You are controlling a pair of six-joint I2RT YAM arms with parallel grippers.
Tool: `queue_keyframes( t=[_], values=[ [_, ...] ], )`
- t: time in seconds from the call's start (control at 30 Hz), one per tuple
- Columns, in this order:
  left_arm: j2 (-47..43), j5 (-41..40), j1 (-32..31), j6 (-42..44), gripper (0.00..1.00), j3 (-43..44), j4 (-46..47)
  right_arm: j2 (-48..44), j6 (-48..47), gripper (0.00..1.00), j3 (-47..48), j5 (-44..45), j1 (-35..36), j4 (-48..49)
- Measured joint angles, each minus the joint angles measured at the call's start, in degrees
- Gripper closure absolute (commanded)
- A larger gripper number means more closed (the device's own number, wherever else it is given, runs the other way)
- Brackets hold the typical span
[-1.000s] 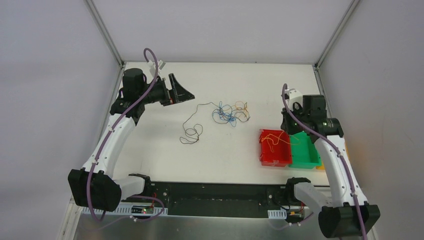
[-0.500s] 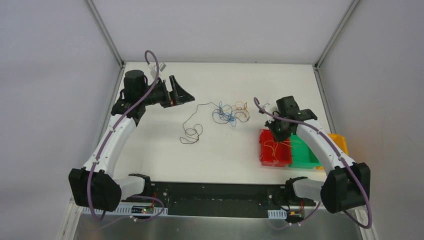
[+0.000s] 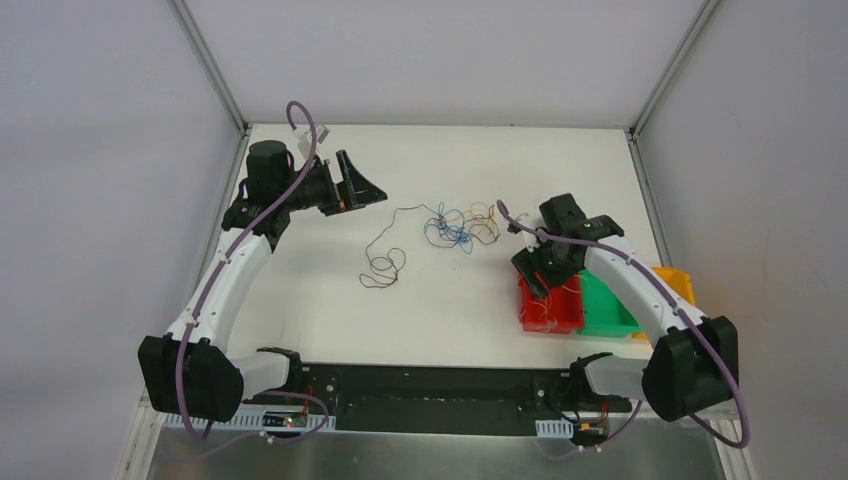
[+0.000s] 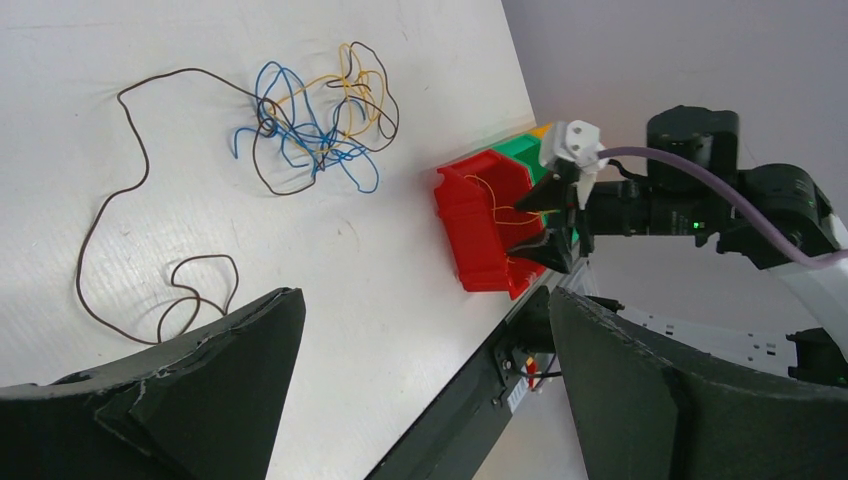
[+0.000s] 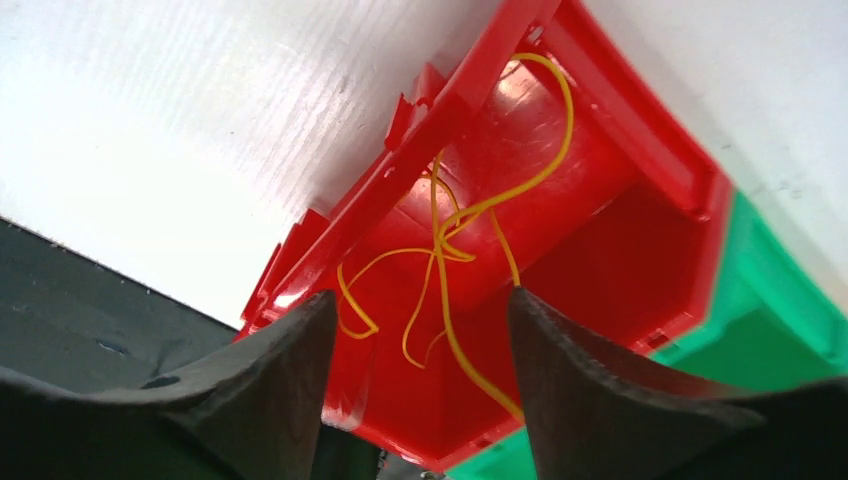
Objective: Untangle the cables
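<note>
Your right tool [image 5: 417,305] is hanging released, its two fingers spread apart just above the red bin [image 5: 620,200] and gripping nothing. Below the gap, a yellow cable [image 5: 445,235] is lying curled loose inside that bin, one loop arching up against the bin's inner wall. The red bin is sitting by the near right corner of the tabletop [image 3: 300,320], touching a green bin [image 5: 770,300] on its right, with an orange bin [image 3: 672,283] beyond that at the right edge. Your left tool [image 4: 425,300] is hovering near the far left corner, also released, jaws wide with nothing between them. Around the middle of the tabletop, a tangle [image 3: 462,227] of blue, orange and dark cables is lying knotted together. One dark cable [image 3: 385,255] is trailing out of it toward the left and ending in small loops.
</note>
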Motion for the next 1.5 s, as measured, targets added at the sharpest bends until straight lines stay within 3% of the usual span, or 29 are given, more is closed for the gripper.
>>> queue_keyframes(
  t=[0.1, 0.33, 0.63, 0.7, 0.73, 0.8, 0.83, 1.37, 1.5],
  values=[
    [0.1, 0.0, 0.0, 0.0, 0.03, 0.0, 0.0, -3.3, -0.1, 0.24, 2.8, -0.2, 0.0, -2.4],
    [0.1, 0.0, 0.0, 0.0, 0.04, 0.0, 0.0, -9.2, -1.6, 0.24, 10.0, -2.3, -4.2, -9.3],
    [0.1, 0.0, 0.0, 0.0, 0.04, 0.0, 0.0, -6.1, -7.4, 0.4, 10.1, -3.0, -15.1, -10.6],
    [0.1, 0.0, 0.0, 0.0, 0.04, 0.0, 0.0, -5.7, -8.4, 0.5, 9.6, -3.1, -15.4, -9.4],
    [0.1, 0.0, 0.0, 0.0, 0.05, 0.0, 0.0, -5.7, -9.0, 0.6, 9.1, -3.1, -15.5, -8.5],
    [0.1, 0.0, 0.0, 0.0, 0.05, 0.0, 0.0, -5.4, -10.1, 0.91, 7.7, -3.2, -15.5, -6.8],
    [0.1, 0.0, 0.0, 0.0, 0.05, 0.0, 0.0, -5.1, -10.8, 1.0, 7.3, -3.3, -15.5, -6.4],
    [2.2, -0.2, 0.0, 1.8, 0.05, -0.1, -2.1, -0.3, -7.2, 1.0, -3.6, -9.8, -8.2, -2.9],
    [2.9, -0.7, 0.4, 4.1, 0.02, -0.1, -5.1, -0.2, -6.9, 0.63, -3.9, -9.5, -8.2, -3.6]
  ],
)
